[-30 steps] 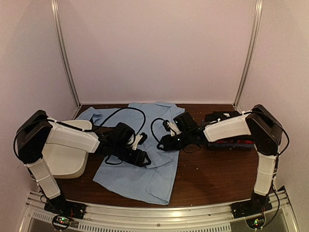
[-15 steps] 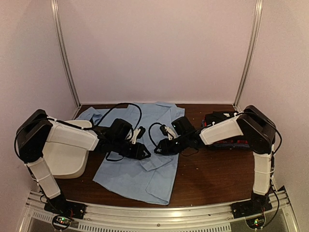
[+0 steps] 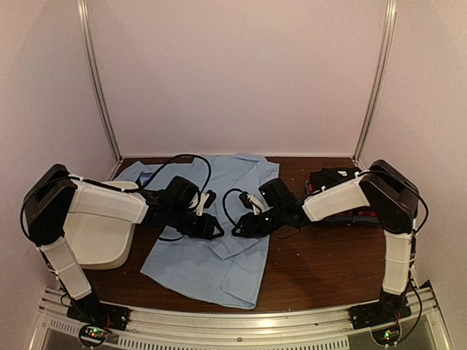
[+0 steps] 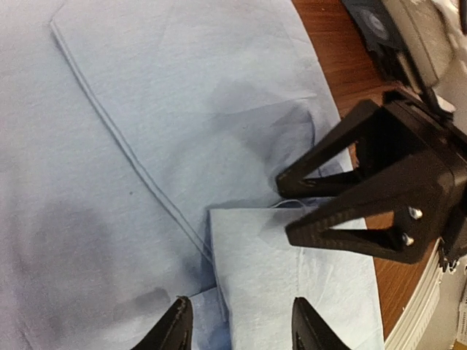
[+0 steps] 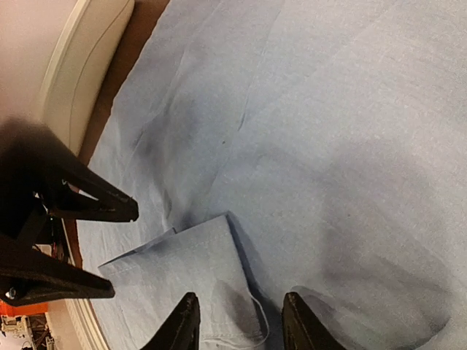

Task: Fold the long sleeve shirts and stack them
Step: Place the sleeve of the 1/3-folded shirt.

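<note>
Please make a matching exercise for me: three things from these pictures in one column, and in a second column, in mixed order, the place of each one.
Things:
1. light blue shirt
2. white tub
3. folded shirts

Places:
A. right side of the table, partly hidden by the right arm
B. middle of the table, spread out
C. left side of the table

Pairs: 1-B, 2-C, 3-A

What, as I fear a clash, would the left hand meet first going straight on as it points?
Probably the folded flap of the light blue shirt, just ahead of the left hand; the right hand faces it beyond. Depth is unclear.
</note>
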Tool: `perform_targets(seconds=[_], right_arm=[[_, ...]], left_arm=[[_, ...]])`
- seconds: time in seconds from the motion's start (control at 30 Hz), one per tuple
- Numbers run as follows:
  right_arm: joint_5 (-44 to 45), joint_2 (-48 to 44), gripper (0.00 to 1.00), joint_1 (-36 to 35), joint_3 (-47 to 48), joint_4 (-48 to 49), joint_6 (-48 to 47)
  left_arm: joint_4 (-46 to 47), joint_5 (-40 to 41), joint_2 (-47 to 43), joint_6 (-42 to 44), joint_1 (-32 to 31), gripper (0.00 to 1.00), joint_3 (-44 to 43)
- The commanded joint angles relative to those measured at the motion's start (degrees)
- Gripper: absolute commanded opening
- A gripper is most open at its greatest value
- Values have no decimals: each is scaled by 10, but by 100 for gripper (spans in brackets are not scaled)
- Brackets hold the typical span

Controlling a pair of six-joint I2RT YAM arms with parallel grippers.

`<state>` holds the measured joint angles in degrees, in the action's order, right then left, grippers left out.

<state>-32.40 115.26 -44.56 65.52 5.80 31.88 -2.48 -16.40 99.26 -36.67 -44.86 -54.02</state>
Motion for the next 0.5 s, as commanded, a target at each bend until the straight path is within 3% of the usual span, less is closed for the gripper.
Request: perform_targets(seconds=[0.0, 0.2, 0.47], right_arm=[[-13, -42, 39, -15, -20, 4, -2], [-10, -69, 34, -28, -49, 13, 3], [1, -95, 32, -39, -81, 23, 9]], left_arm=[[-30, 11, -21, 0, 10, 50, -14], [-58, -45, 4, 4, 18, 56, -29], [-65, -111, 30, 23, 16, 56, -47]])
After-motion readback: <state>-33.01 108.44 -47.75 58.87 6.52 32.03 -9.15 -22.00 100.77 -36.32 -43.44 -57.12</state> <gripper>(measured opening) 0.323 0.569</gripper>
